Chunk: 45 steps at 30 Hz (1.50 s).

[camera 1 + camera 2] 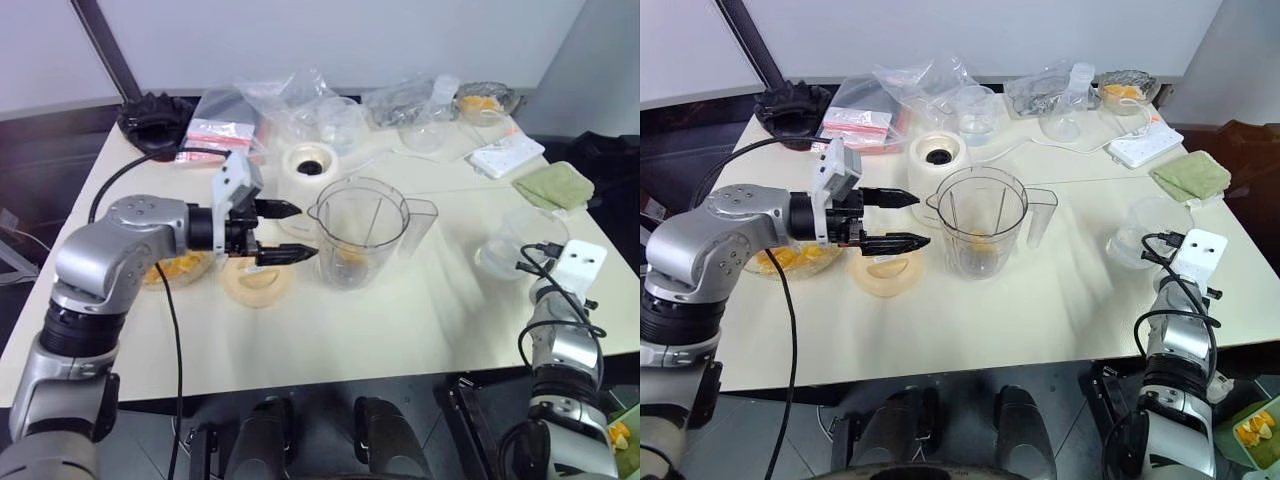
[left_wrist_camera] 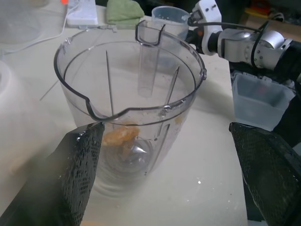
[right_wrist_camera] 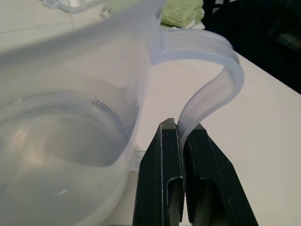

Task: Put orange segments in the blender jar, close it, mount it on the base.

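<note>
The clear blender jar (image 1: 360, 235) stands upright and lidless mid-table, handle to its right. A few orange segments (image 2: 121, 137) lie at its bottom by the blade. My left gripper (image 1: 300, 232) hovers open just left of the jar's rim, pointing at it, nothing between its fingers. More orange segments fill a bowl (image 1: 180, 268) under my left forearm. The cream-white base (image 1: 310, 163) sits behind the jar. My right gripper (image 3: 181, 128) is shut on the thin handle of a smaller clear container (image 1: 512, 240) near the table's right edge.
A pale orange round lid (image 1: 257, 282) lies below the left gripper. At the back are a black ridged round object (image 1: 155, 118), plastic bags (image 1: 260, 105), a clear cup (image 1: 340, 120) and a glass bowl (image 1: 485, 103). A power strip (image 1: 505, 155) and green cloth (image 1: 553, 185) lie back right.
</note>
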Tool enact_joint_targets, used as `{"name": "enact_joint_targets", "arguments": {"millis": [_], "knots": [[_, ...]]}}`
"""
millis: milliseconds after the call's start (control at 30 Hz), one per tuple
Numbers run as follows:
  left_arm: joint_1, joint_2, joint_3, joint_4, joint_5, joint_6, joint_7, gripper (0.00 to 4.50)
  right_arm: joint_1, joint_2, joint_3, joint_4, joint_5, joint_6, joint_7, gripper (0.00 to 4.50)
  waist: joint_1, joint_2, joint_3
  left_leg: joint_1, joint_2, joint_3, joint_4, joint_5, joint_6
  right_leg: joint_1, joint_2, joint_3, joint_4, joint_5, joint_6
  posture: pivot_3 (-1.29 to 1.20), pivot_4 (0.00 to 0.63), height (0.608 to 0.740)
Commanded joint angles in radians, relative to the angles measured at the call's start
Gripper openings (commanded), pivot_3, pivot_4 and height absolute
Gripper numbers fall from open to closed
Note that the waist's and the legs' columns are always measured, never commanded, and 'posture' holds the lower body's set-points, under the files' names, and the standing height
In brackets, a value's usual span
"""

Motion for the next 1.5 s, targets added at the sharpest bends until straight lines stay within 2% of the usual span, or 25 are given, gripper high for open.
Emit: {"name": "enact_joint_targets", "arguments": {"millis": [33,100,200,400,600,867,1033,1100,1233,1300,1500], "knots": [[-0.001,0.005,0.027,-0.032,-0.019,0.001,0.009,4.43,-0.029,-0.008,0.006,-0.006,0.005,-0.040,-0.019,0.02,0.000,0.000,0.000,0.000,0.000,0.000,0.000,0.000,0.000,0.000,0.000,0.000,0.000,0.000,0.000,0.00,0.150,0.740],[0.000,0.004,0.024,-0.031,-0.018,0.001,0.010,4.43,-0.026,-0.004,0.011,0.020,0.009,-0.047,-0.026,0.02,0.000,0.000,0.000,0.000,0.000,0.000,0.000,0.000,0.000,0.000,0.000,0.000,0.000,0.000,0.000,0.00,0.150,0.740],[-0.006,0.003,0.020,-0.026,-0.016,0.000,0.012,4.43,-0.018,-0.011,0.021,0.052,0.007,-0.063,-0.028,0.86,0.000,0.000,0.000,0.000,0.000,0.000,0.000,0.000,0.000,0.000,0.000,0.000,0.000,0.000,0.000,0.00,0.150,0.740],[-0.011,0.000,0.018,-0.019,-0.013,-0.001,0.014,4.43,0.011,-0.019,0.024,0.072,0.013,-0.076,-0.014,3.95,-0.005,-0.001,0.000,0.003,0.000,0.001,0.000,0.000,0.000,0.002,0.000,0.002,0.000,0.000,0.000,0.00,0.150,0.740],[-0.004,-0.002,0.021,-0.027,-0.017,0.006,0.020,4.43,0.064,-0.009,0.027,-0.012,0.021,-0.046,-0.009,3.95,0.000,-0.002,-0.001,0.008,0.001,0.003,-0.002,0.000,0.000,0.005,0.001,0.004,0.000,0.000,0.000,0.00,0.150,0.740],[0.002,-0.008,0.016,-0.013,-0.009,-0.001,0.017,4.43,0.207,0.023,0.046,-0.285,0.028,0.011,0.012,3.95,0.002,-0.003,-0.001,0.008,0.001,0.006,-0.002,0.000,0.000,0.005,0.001,0.008,-0.001,0.000,0.000,0.00,0.150,0.740],[0.002,0.016,0.003,0.039,0.030,-0.037,-0.010,4.43,0.339,0.048,0.058,-0.568,0.047,0.086,0.038,3.95,0.003,-0.003,-0.001,0.008,0.001,0.007,-0.002,0.000,0.000,0.004,0.001,0.009,-0.001,0.000,0.000,0.00,0.150,0.740],[0.000,0.042,0.000,0.080,0.057,-0.064,-0.030,4.43,0.410,0.053,0.071,-0.724,0.080,0.095,0.090,3.95,0.003,-0.003,-0.001,0.008,0.001,0.007,-0.002,0.000,0.000,0.003,0.001,0.009,-0.001,-0.001,0.000,0.00,0.150,0.740],[-0.010,0.129,-0.044,0.202,0.171,-0.176,-0.104,4.43,0.597,0.018,0.050,-1.053,0.101,0.189,0.168,3.95,0.008,-0.002,-0.001,0.008,0.003,0.006,-0.004,-0.001,0.000,0.002,0.002,0.009,-0.002,0.000,-0.001,0.00,0.150,0.740],[-0.058,0.157,-0.117,0.337,0.256,-0.287,-0.196,4.43,0.723,-0.009,-0.050,-1.215,0.187,0.256,0.245,3.95,0.016,-0.003,-0.001,0.007,0.002,0.007,-0.005,-0.001,-0.001,0.001,0.001,0.010,-0.002,-0.001,-0.001,0.00,0.150,0.740],[-0.229,0.065,-0.269,0.723,0.450,-0.566,-0.356,4.43,0.899,-0.069,-0.206,-1.359,0.392,0.358,0.425,3.95,0.038,-0.006,-0.002,0.007,0.005,0.010,-0.005,-0.002,-0.002,0.003,-0.001,0.010,-0.008,-0.001,-0.001,0.00,0.150,0.740]]}}
